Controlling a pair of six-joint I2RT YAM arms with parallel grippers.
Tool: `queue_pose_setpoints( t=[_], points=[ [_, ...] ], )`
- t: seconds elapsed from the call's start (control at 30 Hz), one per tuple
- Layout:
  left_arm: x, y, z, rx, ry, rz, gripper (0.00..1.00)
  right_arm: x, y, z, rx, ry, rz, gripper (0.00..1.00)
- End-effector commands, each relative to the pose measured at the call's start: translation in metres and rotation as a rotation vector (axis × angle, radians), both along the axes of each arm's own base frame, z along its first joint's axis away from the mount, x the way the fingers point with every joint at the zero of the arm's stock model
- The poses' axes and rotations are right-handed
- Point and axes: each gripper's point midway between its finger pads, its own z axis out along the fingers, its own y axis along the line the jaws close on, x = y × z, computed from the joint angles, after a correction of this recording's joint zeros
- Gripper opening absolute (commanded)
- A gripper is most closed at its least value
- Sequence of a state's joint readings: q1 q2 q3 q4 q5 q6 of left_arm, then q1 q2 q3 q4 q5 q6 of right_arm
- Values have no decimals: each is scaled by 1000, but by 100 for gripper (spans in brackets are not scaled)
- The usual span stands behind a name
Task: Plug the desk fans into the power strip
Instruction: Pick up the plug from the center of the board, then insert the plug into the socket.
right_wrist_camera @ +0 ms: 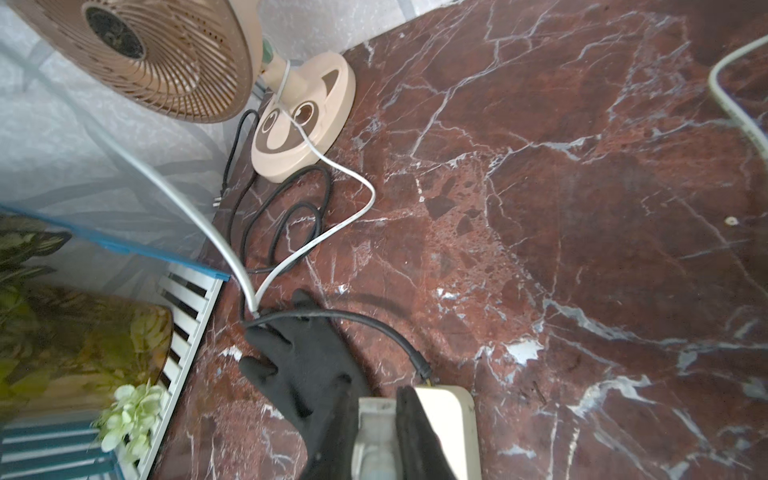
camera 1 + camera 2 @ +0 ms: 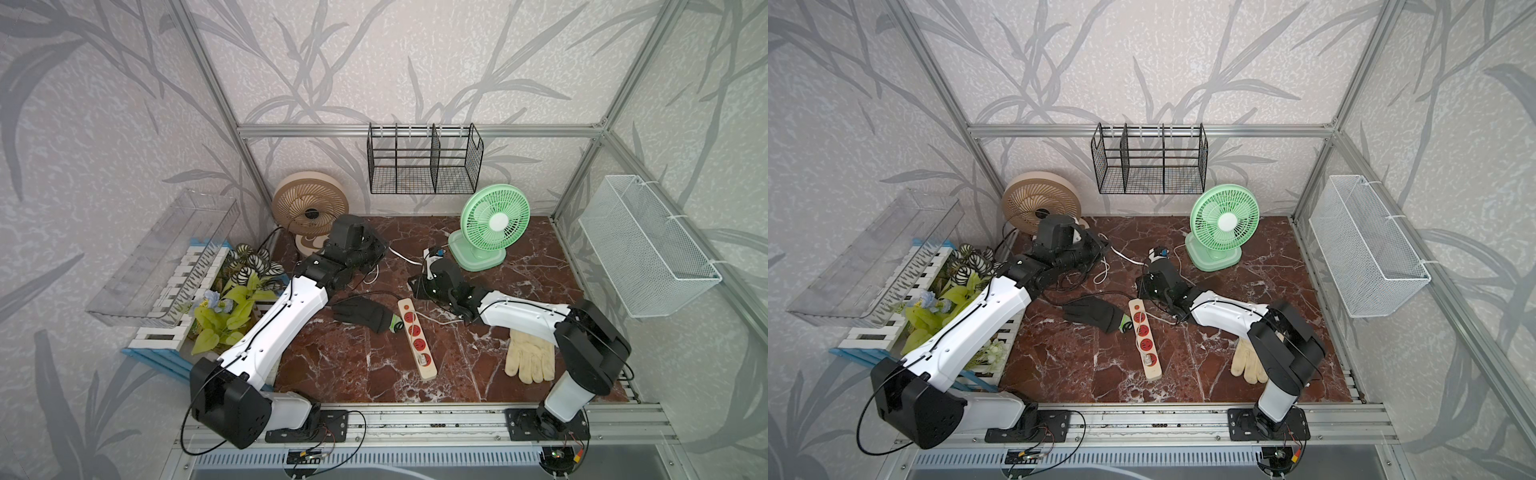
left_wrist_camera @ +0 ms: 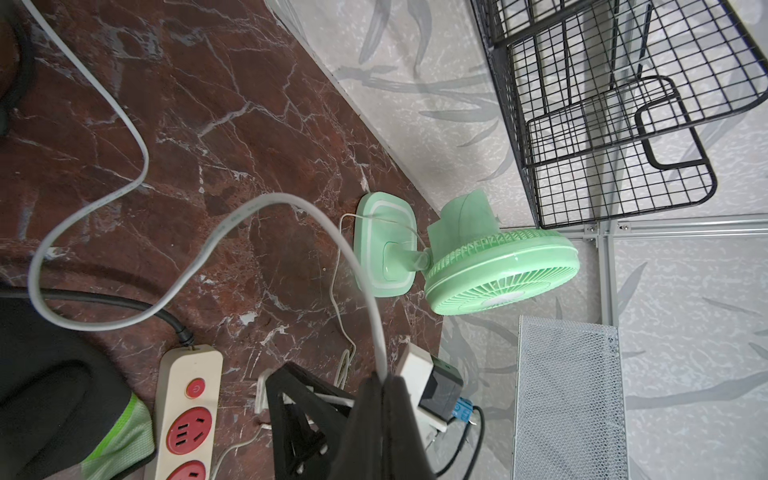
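On my feed the red marble table (image 2: 332, 361) fills the cell floor, and both arms reach in from the front rail. The left arm (image 2: 282, 320) stretches toward the far left corner; the right arm (image 2: 523, 320) bends inward toward the middle.

A brown fan (image 2: 309, 205) stands at the back left, and a green fan (image 2: 494, 222) stands at the back right. Both are upright.

The power strip (image 2: 417, 338) lies flat in the middle of the table in both top views. It runs from front to back, a little slanted, with its red sockets facing up. Its black cord leaves from the far end. A black glove (image 2: 359, 313) lies just beside its far left side, and a cream glove (image 2: 532, 357) lies well apart to the right.

From the left wrist camera I see the left tool (image 3: 384, 380) clenched on a flat white cord (image 3: 270, 199), which loops over the marble. I cannot tell where that cord ends.

The right tool (image 1: 376, 415) sits just past the strip's far end, by the red button. It is clamped on a pale grey-white plug (image 1: 374, 440). I cannot tell which fan that plug belongs to.
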State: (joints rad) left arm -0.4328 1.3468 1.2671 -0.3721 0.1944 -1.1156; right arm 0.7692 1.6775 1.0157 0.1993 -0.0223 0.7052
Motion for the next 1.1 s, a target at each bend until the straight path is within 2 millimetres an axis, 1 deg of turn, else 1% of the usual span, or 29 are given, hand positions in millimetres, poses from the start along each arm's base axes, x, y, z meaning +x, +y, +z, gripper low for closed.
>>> queue_pose_setpoints(
  t=[0.0, 0.07, 0.13, 0.17, 0.2, 0.33, 0.4, 0.53, 0.63, 0.73, 0.87, 1.07],
  points=[
    [3, -4, -7, 74, -65, -81, 0, -20, 8, 5, -4, -1, 140, 0],
    [3, -6, -15, 83, -86, -115, 0, -22, 13, 3, -7, 16, 163, 0],
    [2, -6, -18, 78, -118, -141, 0, -22, 21, -1, -18, 37, 187, 0],
    [2, -5, -20, 80, -130, -142, 0, -21, 24, -10, -37, 67, 199, 0],
    [2, -3, -23, 85, -133, -138, 0, -20, 30, -16, -48, 93, 213, 0],
    [1, 13, -32, 133, -121, -97, 0, -22, 50, -30, -110, 167, 240, 0],
    [1, 20, -32, 143, -130, -73, 0, -25, 57, -31, -168, 158, 227, 0],
    [0, 41, -30, 185, -153, 7, 0, -33, 58, -37, -266, 181, 161, 0],
    [-2, 57, -29, 225, -170, 63, 0, -52, 62, -46, -339, 199, 158, 0],
    [-2, 66, -35, 249, -160, 88, 0, -63, 59, -59, -392, 209, 150, 0],
    [1, 64, -48, 244, -133, 69, 0, -72, 41, -71, -417, 225, 114, 0],
    [5, 56, -57, 211, -120, 49, 0, -78, 8, -67, -431, 183, 41, 0]
  ],
)
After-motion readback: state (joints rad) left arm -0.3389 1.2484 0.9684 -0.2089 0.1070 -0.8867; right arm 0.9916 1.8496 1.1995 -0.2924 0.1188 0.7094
